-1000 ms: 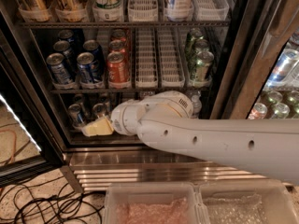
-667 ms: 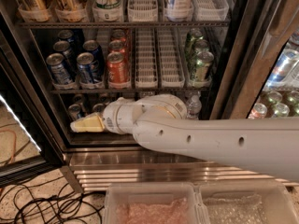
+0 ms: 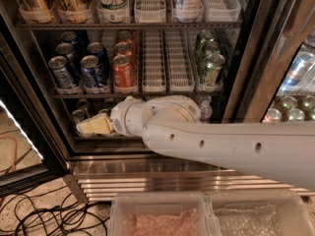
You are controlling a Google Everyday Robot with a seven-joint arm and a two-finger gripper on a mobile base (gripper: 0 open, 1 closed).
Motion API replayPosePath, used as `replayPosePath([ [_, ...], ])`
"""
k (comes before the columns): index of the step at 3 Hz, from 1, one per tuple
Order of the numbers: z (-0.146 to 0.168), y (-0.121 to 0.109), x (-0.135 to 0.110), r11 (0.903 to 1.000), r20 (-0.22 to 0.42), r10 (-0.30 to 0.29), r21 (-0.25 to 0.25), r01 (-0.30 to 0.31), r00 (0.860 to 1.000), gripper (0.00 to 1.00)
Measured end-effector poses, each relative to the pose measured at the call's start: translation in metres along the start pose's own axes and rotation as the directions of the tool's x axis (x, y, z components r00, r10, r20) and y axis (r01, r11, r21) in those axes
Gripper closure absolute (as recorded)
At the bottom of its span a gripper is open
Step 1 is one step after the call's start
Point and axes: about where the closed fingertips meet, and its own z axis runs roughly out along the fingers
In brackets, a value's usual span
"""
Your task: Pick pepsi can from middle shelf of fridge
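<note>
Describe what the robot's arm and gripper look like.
The arm is a thick, smooth white tube with three small dark round holes along its side, ending in rounded white wrist segments split by a dark seam. The gripper, just below the middle shelf, is pale cream-yellow and wedge-shaped. No cables show on the arm.

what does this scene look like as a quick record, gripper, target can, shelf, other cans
gripper: low left, below the middle shelf, in front of the lower rack
pepsi can: upright, front of the left lanes, more blue ones beside and behind
middle shelf: dark rack with white slotted lanes
orange-red can: just right of the blue ones
green cans: right end of the same shelf
fridge: door open, arm reaching in
task state: can not yet picked
</note>
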Motion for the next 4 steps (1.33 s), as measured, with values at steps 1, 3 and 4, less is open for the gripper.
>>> replayPosePath([
  [1, -0.016, -0.024, -0.047, 0.9955, 0.033, -0.063, 0.073, 0.060, 0.997, 0.00],
  [3, -0.005, -0.033, -0.068, 0.9905, 0.010, -0.097, 0.099, 0.096, 0.995, 0.00],
  [4, 0.003, -0.021, -0.066, 0.9940, 0.037, -0.091, 0.064, 0.089, 0.995, 0.00],
])
